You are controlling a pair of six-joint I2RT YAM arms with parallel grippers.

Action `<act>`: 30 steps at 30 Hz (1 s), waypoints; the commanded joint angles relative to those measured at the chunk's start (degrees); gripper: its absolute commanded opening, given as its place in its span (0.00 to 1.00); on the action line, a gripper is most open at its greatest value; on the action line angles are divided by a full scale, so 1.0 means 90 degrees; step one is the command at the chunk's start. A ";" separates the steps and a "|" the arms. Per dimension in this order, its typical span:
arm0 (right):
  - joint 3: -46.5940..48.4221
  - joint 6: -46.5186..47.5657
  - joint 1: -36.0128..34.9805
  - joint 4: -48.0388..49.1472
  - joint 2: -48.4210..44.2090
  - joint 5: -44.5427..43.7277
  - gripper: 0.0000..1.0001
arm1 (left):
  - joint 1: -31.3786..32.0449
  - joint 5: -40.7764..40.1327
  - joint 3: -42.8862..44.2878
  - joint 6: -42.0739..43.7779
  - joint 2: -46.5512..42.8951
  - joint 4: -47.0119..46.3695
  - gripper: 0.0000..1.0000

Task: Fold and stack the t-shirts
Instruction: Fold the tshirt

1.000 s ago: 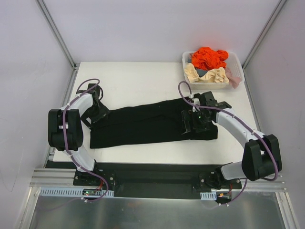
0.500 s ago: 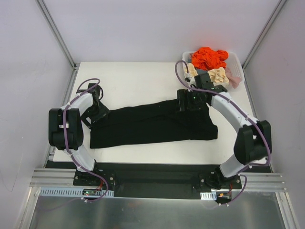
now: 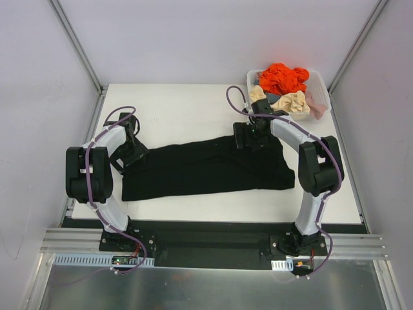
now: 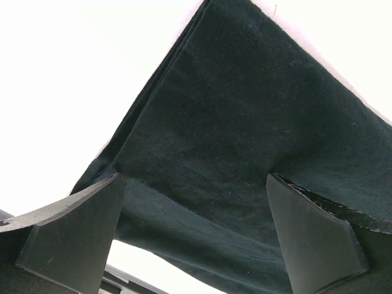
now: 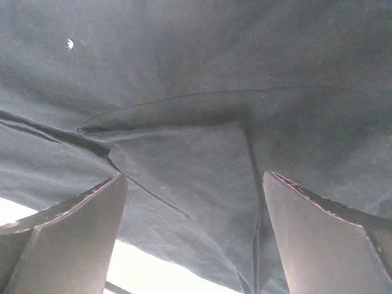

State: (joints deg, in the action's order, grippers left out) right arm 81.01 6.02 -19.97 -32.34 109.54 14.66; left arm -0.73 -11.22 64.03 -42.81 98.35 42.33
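Note:
A large black t-shirt (image 3: 200, 171) lies folded into a long strip across the middle of the table. My left gripper (image 3: 135, 157) is open at the strip's left end, and the dark cloth (image 4: 245, 122) fills the space ahead of its jaws (image 4: 195, 184). My right gripper (image 3: 250, 137) hovers open over the far edge of the shirt's right part, with creased black cloth (image 5: 196, 73) under its jaws (image 5: 193, 177). Neither gripper holds anything. An orange t-shirt (image 3: 282, 77), a cream one (image 3: 293, 101) and a pale pink one (image 3: 315, 104) lie crumpled in the basket.
The white plastic basket (image 3: 250, 79) stands at the table's far right corner, close behind my right gripper. Bare white table (image 3: 187, 113) shows behind the black shirt and along its near edge. Grey walls close in the left and right sides.
My right arm has swung from the near right part of the black shirt back and leftward to its far edge. The left arm and the shirt have not moved.

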 commanded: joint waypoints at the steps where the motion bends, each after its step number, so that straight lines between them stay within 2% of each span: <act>1: -0.0124 -0.0054 0.0021 0.0068 -0.0071 0.0041 0.97 | -0.0007 -0.0101 0.0112 0.0069 -0.0175 0.0170 0.99; 9: -0.0652 -0.0151 -0.0037 0.0410 -0.0451 0.0696 0.97 | -0.0007 -0.0003 0.0112 0.0069 -0.0175 0.0180 0.99; 20: -0.1032 0.0034 -0.0623 0.0458 -0.1096 0.0988 0.97 | -0.0007 0.0114 -0.0005 -0.0009 -0.0322 0.0170 0.99; 25: -0.1150 0.0238 -0.0916 0.0245 -0.1194 0.1428 0.97 | -0.0007 0.0134 -0.0024 -0.0009 -0.0390 0.0180 0.99; 30: -0.1179 0.0512 -0.1161 -0.0010 -0.1399 0.1088 0.97 | -0.0007 0.0124 -0.0073 -0.0039 -0.0478 0.0219 0.99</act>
State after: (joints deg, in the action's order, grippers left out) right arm 71.00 7.84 -29.08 -30.02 100.88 24.67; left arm -0.73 -10.61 63.83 -42.83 97.01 42.44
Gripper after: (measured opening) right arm 0.966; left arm 0.993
